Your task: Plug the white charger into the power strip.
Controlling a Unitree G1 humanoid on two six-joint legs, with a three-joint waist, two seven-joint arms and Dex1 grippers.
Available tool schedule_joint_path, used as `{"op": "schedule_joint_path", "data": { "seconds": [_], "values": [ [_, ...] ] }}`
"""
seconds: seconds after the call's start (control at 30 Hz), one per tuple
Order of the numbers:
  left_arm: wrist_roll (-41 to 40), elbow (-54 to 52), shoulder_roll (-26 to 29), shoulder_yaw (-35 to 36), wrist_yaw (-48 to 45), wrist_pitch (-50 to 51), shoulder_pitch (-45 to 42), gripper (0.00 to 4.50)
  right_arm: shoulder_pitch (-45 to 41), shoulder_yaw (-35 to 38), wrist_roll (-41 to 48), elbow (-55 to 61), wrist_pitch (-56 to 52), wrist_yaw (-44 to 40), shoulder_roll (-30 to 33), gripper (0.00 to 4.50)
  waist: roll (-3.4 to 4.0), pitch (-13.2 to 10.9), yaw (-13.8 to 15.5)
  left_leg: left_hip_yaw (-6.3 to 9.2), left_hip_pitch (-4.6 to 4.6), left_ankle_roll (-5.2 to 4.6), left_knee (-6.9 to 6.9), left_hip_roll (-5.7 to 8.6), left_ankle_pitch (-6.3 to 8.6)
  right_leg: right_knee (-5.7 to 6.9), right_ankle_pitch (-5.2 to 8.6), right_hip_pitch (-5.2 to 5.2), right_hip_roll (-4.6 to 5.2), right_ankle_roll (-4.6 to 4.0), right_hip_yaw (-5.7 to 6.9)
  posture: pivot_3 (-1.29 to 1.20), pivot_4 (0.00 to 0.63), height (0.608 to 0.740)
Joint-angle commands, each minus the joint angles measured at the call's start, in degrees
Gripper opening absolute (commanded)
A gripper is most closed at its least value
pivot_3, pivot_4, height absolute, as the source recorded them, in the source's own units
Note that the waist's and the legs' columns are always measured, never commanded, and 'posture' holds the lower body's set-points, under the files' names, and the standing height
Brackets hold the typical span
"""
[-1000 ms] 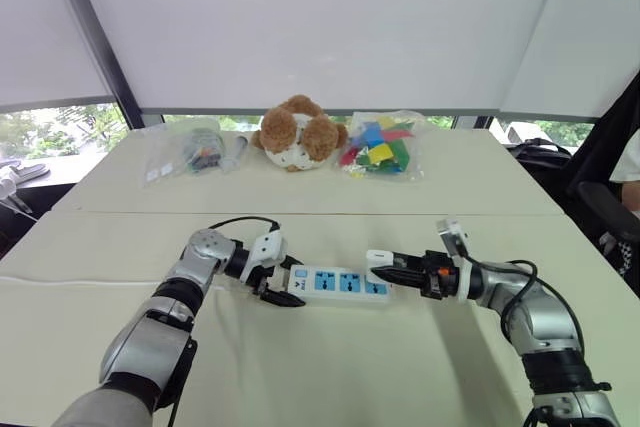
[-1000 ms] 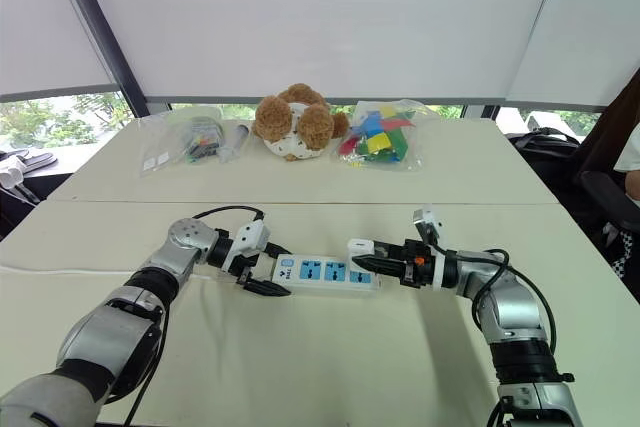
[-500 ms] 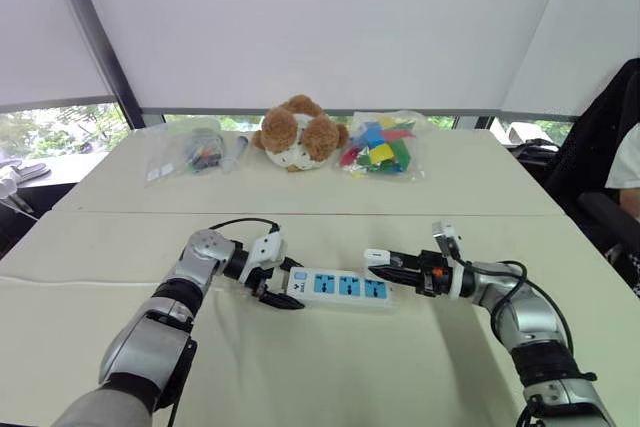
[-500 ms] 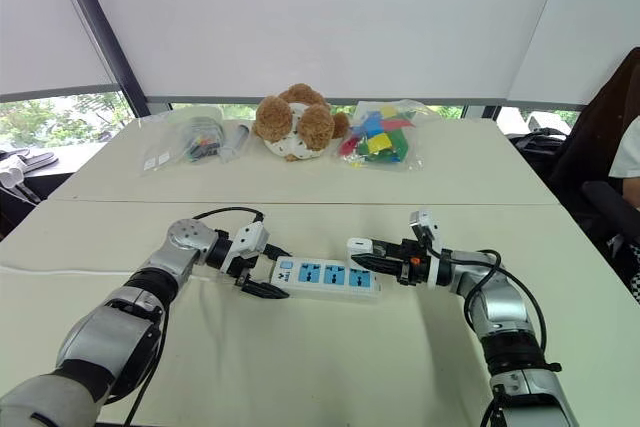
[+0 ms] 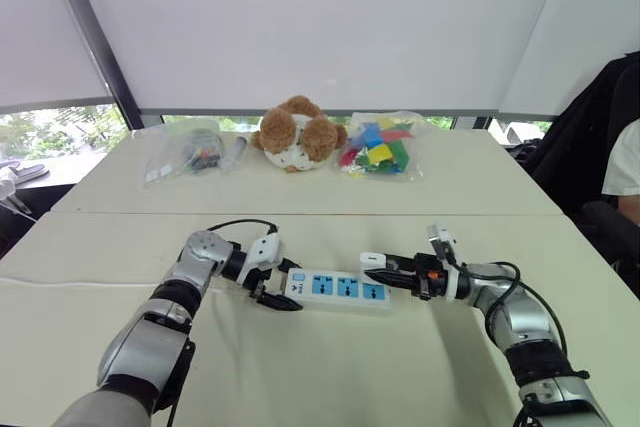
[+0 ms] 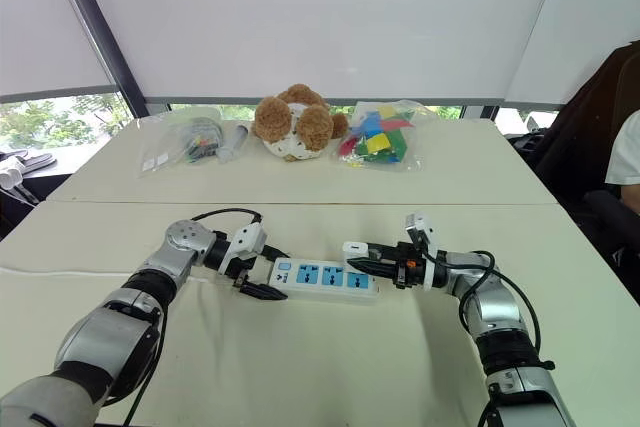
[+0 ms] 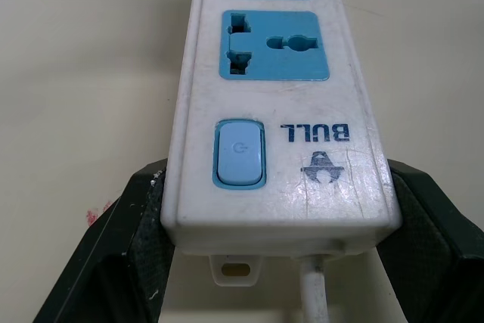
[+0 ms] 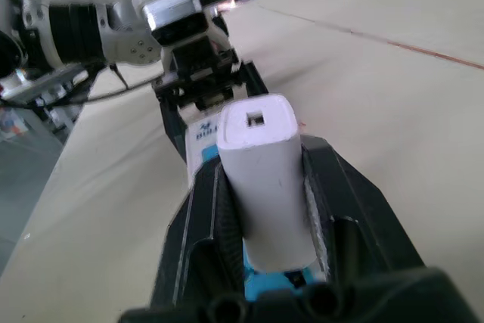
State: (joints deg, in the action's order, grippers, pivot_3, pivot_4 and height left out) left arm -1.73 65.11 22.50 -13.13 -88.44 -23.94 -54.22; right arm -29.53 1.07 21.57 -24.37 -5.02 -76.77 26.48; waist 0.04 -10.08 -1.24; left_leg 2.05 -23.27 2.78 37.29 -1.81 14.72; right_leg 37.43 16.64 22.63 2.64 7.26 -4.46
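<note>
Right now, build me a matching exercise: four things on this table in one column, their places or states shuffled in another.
1. charger
2. power strip
3. teddy bear
4. bag of coloured blocks

A. clamped at its switch end by the left end effector
B. just right of the bear
C. held in the right end effector
D. brown, at the table's far side

Pairs: 1-C, 2-A, 3-D, 4-B

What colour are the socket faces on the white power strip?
Blue socket faces, clearest in left wrist view.
</note>
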Motion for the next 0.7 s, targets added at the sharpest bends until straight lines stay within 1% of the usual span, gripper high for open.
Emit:
{"op": "schedule_joint_path", "data": {
  "seconds": [0.03, 0.23, 0.37, 0.47, 0.57, 0.7],
  "values": [
    [3.13, -0.02, 0.71, -1.78, -2.35, 0.03, 1.04, 3.03, -0.97, -1.50, -2.34, -5.36, 2.91, -1.06, 0.07, 0.71, -0.01, 0.00, -0.05, 0.00, 0.02, 0.00, 0.00, 0.00, 0.00, 0.00, 0.00, -0.02, 0.00, 0.00, 0.00, 0.00, 0.150, 0.739],
    [3.04, -0.50, 0.57, -1.73, -2.24, 0.16, 1.31, 3.03, -2.64, -2.23, -3.47, -11.68, 6.87, -2.54, 0.34, 0.71, -0.05, 0.03, -0.13, 0.00, 0.25, 0.00, 0.00, -0.01, 0.00, -0.01, 0.00, -0.27, -0.01, 0.00, -0.01, 0.00, 0.150, 0.739],
    [2.92, -1.12, 0.78, -1.66, -2.32, 0.19, 1.87, 3.03, -2.65, -4.67, -5.90, -15.94, 11.45, -4.66, 1.06, 0.71, -0.12, 0.07, -0.17, -0.01, 0.45, 0.00, -0.05, -0.01, 0.00, -0.01, 0.01, -0.45, -0.01, -0.01, -0.02, 0.00, 0.150, 0.739],
    [2.95, -1.41, 0.78, -1.37, -1.99, 0.27, 2.01, 3.03, -3.05, -5.64, -6.62, -19.36, 12.70, -5.38, 0.99, 0.71, -0.27, 0.16, -0.23, -0.02, 0.60, -0.01, -0.10, -0.01, 0.01, -0.03, 0.01, -0.57, -0.01, -0.01, -0.03, 0.00, 0.150, 0.739],
    [2.69, -2.29, 0.99, -1.12, -2.36, 0.38, 2.57, 3.03, -3.34, -6.05, -6.66, -22.76, 12.53, -5.48, 0.53, 0.71, -0.39, 0.24, -0.46, -0.01, 0.93, -0.04, -0.17, -0.02, 0.03, -0.15, 0.03, -0.93, -0.01, -0.02, -0.03, 0.00, 0.150, 0.739],
    [2.38, -3.59, 1.52, -0.87, -2.88, 0.62, 3.36, 3.03, -3.57, -6.17, -6.85, -26.09, 12.66, -5.31, -0.08, 0.71, -0.78, 0.50, -1.13, 0.03, 1.14, -0.09, -0.18, -0.03, 0.06, -0.20, 0.08, -1.18, -0.01, -0.04, 0.01, 0.00, 0.150, 0.739]
  ]
}}
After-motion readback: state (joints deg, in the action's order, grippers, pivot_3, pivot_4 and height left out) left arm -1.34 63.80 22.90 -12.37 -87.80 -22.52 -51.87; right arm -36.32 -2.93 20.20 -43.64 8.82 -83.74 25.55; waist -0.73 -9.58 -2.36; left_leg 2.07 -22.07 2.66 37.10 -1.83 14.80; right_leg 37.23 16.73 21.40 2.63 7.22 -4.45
